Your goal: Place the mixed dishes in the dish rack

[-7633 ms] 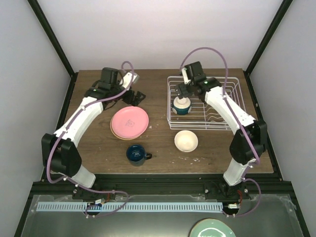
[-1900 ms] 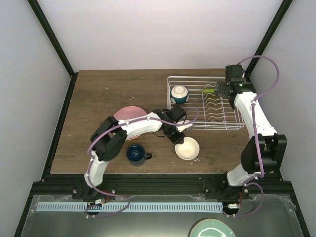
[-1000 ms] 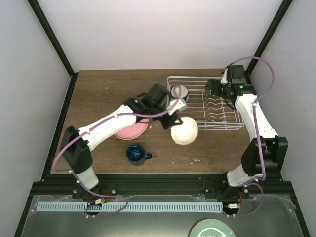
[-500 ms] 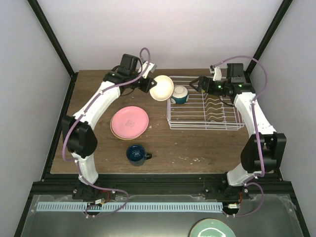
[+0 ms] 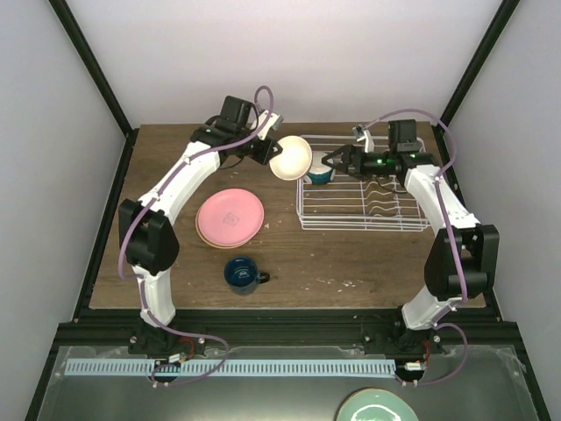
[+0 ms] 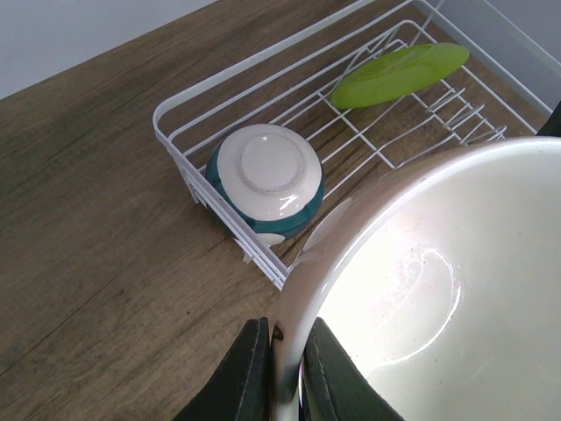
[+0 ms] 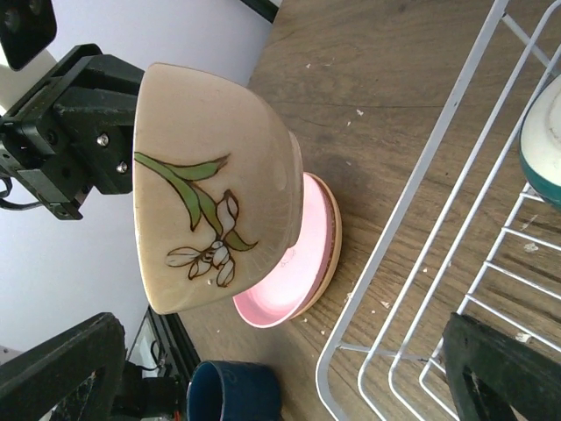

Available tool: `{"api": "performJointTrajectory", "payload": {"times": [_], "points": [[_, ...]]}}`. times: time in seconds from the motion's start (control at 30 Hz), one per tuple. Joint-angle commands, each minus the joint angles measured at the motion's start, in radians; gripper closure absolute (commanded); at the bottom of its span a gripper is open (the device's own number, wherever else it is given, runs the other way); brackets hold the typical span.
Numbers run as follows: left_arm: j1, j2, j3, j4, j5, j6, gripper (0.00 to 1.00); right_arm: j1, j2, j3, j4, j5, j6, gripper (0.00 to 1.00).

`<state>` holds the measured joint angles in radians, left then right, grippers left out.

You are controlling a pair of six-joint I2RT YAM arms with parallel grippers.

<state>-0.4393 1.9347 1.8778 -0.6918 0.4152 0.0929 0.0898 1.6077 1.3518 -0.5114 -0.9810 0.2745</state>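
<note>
Brown wooden table (image 5: 175, 263) between white walls, and on its far right part stands the white wire rack (image 5: 364, 226). The left arm (image 5: 180, 180) reaches to the far side, and its jaws are closed on the rim of a cream bowl (image 5: 290, 158). This bowl is in the air, tipped on its side, just beside the far left corner of the rack and not inside it. On its outer wall a green leaf with white flowers is painted.

The right arm (image 5: 438, 193) reaches across the rack toward the bowl. Its jaws are spread wide, near the bowl but not touching it.

Inside the rack, in the far left corner, a second bowl (image 6: 266, 180) lies upside down, teal outside with a cream foot. A green plate (image 6: 399, 74) rests among the wires farther right.

Left of the rack, a pink plate (image 5: 230, 215) lies on a tan plate (image 7: 334, 237). Nearer to the arms' bases stands a dark blue mug (image 5: 244, 274).
</note>
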Motion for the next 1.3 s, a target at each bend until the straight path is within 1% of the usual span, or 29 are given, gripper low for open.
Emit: {"api": "performJointTrajectory", "payload": {"times": [0.0, 0.33, 0.77, 1.1, 1.27], "points": [[-0.002, -0.005, 0.045, 0.035, 0.015, 0.009, 1.00, 0.011, 0.029, 0.017, 0.004, -0.045, 0.006, 0.00], [-0.001, 0.003, 0.046, 0.033, 0.011, 0.011, 1.00, 0.050, 0.077, 0.036, -0.005, -0.085, -0.004, 0.00], [0.001, 0.020, 0.060, 0.032, 0.023, 0.002, 1.00, 0.068, 0.112, 0.036, 0.023, -0.097, 0.000, 0.00], [0.001, 0.029, 0.060, 0.032, 0.057, -0.009, 1.00, 0.098, 0.163, 0.038, 0.211, -0.092, 0.078, 0.00], [0.001, 0.030, 0.055, 0.032, 0.063, -0.008, 1.00, 0.108, 0.200, 0.049, 0.303, -0.122, 0.134, 0.00]]}}
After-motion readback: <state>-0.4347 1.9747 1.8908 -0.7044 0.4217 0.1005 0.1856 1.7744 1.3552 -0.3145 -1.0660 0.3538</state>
